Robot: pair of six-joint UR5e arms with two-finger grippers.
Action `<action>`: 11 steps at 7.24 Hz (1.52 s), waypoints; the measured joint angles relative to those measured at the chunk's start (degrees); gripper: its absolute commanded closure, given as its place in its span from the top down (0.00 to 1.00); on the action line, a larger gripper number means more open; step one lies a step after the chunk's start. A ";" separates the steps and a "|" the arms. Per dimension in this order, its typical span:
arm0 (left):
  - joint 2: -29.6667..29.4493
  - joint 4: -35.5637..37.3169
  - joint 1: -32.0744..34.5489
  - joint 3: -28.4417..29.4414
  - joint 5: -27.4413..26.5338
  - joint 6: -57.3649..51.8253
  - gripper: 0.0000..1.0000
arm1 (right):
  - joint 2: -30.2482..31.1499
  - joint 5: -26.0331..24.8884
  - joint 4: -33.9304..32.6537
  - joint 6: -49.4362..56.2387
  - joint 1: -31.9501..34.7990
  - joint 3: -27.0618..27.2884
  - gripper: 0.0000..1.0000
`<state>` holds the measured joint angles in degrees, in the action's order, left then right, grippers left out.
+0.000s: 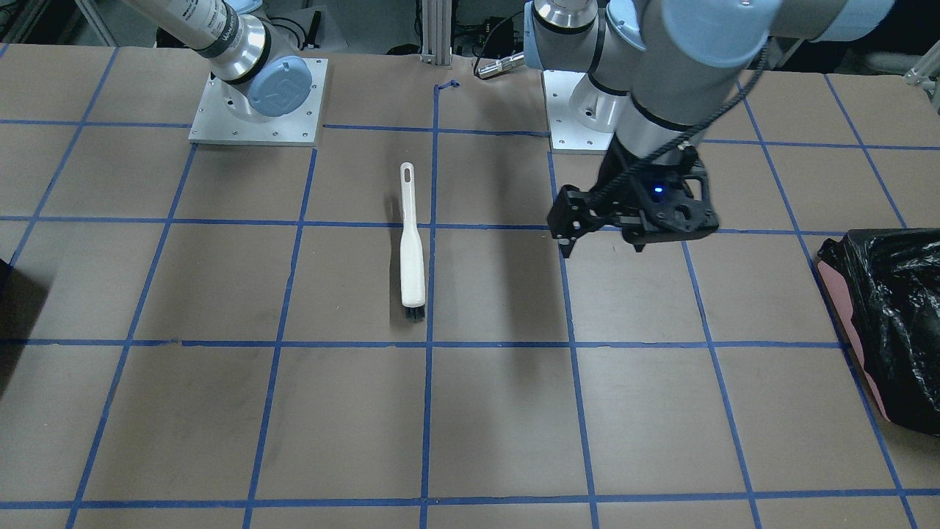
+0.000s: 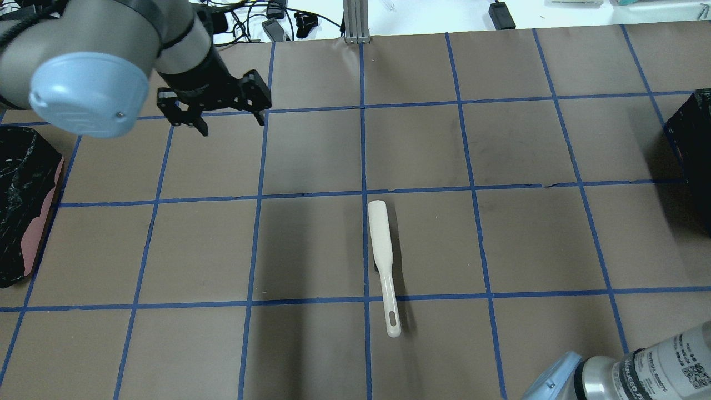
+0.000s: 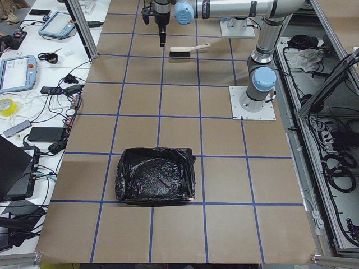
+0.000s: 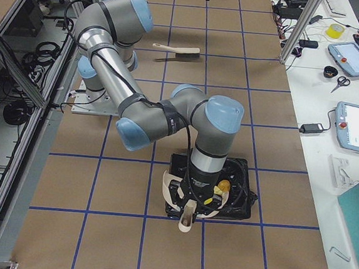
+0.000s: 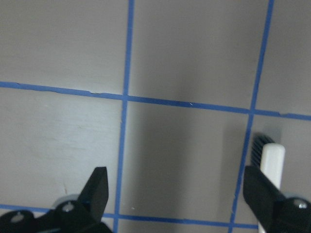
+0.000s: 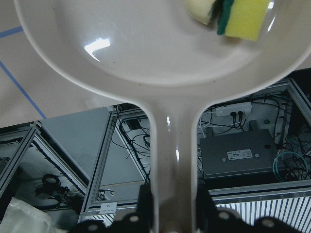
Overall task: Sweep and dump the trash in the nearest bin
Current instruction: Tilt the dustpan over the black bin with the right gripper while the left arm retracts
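White dustpan [image 6: 146, 63] in right hand [image 6: 174, 204] | wedge [image 6: 245, 17] inside | left hand [image 5: 176, 182] spread

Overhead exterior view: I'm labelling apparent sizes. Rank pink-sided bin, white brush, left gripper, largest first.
1. pink-sided bin, though cropped
2-3. white brush and left gripper: look alike; gripper is nearer the camera, so unsure
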<state>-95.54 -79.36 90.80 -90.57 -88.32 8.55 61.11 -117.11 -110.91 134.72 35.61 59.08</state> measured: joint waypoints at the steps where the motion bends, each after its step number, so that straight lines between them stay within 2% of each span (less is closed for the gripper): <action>1: 0.57 -1.55 -2.99 0.53 -0.40 -4.55 1.00 | 0.69 -0.80 -0.63 -1.16 0.38 1.29 0.00; 4: 1.90 -7.23 -5.23 0.71 -2.20 -8.34 1.00 | 3.38 -2.96 -5.98 -4.10 0.69 4.61 0.00; 7: 2.63 -6.62 -6.46 0.51 -7.22 -10.88 1.00 | 3.63 -3.64 -8.32 -4.73 1.20 5.07 0.00; 9: 3.17 -6.44 -7.06 0.09 -7.79 -13.20 1.00 | 4.05 1.42 -8.03 -6.50 1.67 5.11 0.00; 11: 4.52 -7.01 -6.64 -0.23 -4.24 -12.81 1.00 | 5.28 6.62 -4.77 -14.61 4.28 5.11 0.00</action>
<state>-91.02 -86.37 84.16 -90.80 -92.57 -4.26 66.39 -110.50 -115.68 120.10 39.90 64.20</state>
